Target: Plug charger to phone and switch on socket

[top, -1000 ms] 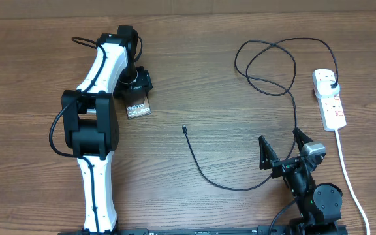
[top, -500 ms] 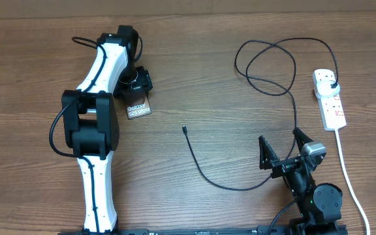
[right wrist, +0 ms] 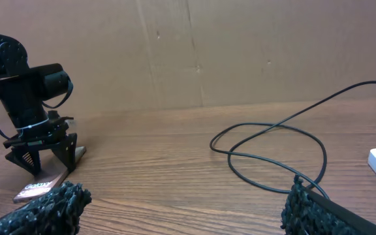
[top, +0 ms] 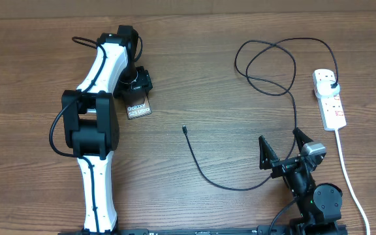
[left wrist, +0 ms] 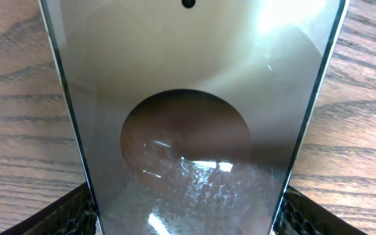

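- Wood-grain worktop [top: 194,72] carries everything, with a plain cardboard wall [right wrist: 240,52] behind it in the right wrist view.
- Nearest the base, the right end effector [top: 281,145] stands with its fingers spread wide and nothing between them. By my reading it is idle, and it is close to a bend of the charger [top: 198,163] cable.
- Mid-worktop, the charger's connector tip [top: 184,128] lies loose on the wood, well apart from the phone [top: 138,106] and touched by neither arm, so the plugging-in is not yet done.
- Further back on the left, the left end effector [top: 136,90] is clamped on the phone's two long edges. The left wrist view shows its fingers [left wrist: 70,215] against both sides of the glossy face. From the right wrist view the phone looks tilted, its lettered end down on the wood.
- Farthest, at the right rear, the socket [top: 332,108] lies flat, its white cord [top: 348,176] running toward the near edge. The charger's white plug [top: 332,83] appears seated in it already — whether the switch is on I cannot tell.
- Left to do, as I judge it: bring the tip to the phone's port, push it home, then press the socket's switch.
- No bin, tray or other container is in view — the only thing holding another is the socket with the plug.
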